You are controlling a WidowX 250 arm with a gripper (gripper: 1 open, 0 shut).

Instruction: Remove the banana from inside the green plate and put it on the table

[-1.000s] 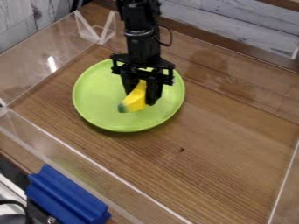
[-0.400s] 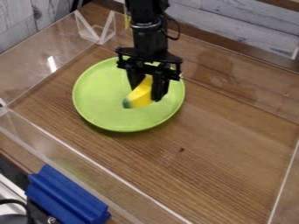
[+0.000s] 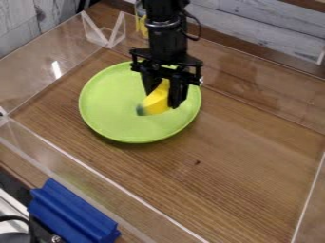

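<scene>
Gripping the banana across its middle, the gripper holds it over the green plate's middle, slightly to the right, nothing else in the plate; small, likely light, stiff and smooth, it could pivot between the fingers, so a mid-body hold looks soundest.

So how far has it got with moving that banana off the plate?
Done: the gripper has closed on the banana. In hand: the banana hangs between the fingers, seemingly just off the green plate, but above it. Left: carrying it past the rim and setting it on the bare wooden table.
</scene>
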